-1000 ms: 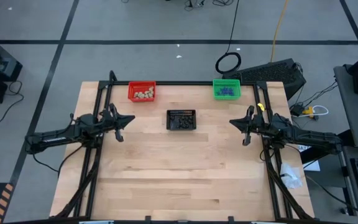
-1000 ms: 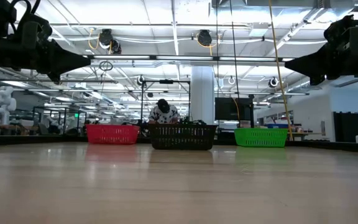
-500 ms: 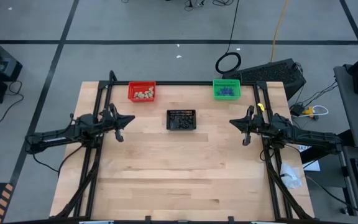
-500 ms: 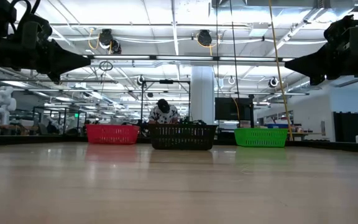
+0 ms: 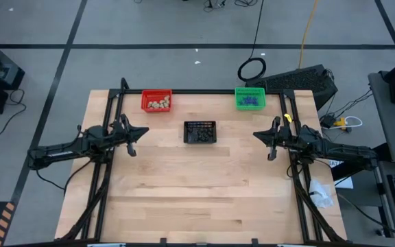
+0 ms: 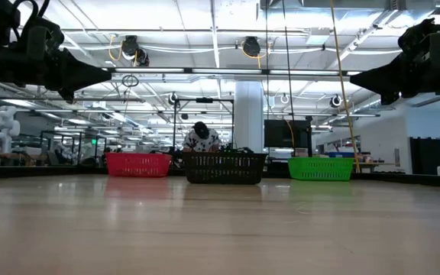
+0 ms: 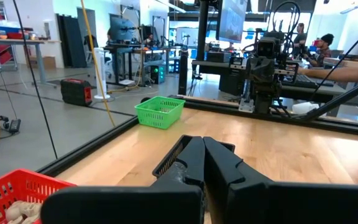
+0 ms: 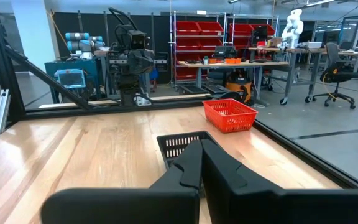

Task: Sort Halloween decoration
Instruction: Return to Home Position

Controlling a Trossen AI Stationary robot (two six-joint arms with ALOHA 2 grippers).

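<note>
Both of your arms hover over the side edges of the table (image 5: 197,199), well apart from each other. Your left gripper (image 5: 141,130) is at the left-centre of the high view and points inward. The left wrist view shows its 2 fingers (image 7: 182,162) pressed together with nothing between them. Your right gripper (image 5: 257,134) mirrors it at the right-centre, and its fingers (image 8: 185,168) are likewise closed on nothing.

The decoration you can see lies in 3 baskets in the upper half of the high view. The pale beige lumps (image 5: 158,104) are in the red basket (image 5: 145,101), upper left of centre. The purple trinkets (image 5: 250,102) are in the green basket (image 5: 238,97), upper right of centre. The dark bits (image 5: 200,136) are in the black basket (image 5: 200,124), lower in the frame and between the other 2, near the middle.

In the low view the baskets stand in a row at mid-frame, red at left, black in the centre and green at right. The 2 arms hang high in the upper corners, clear of all 3.
</note>
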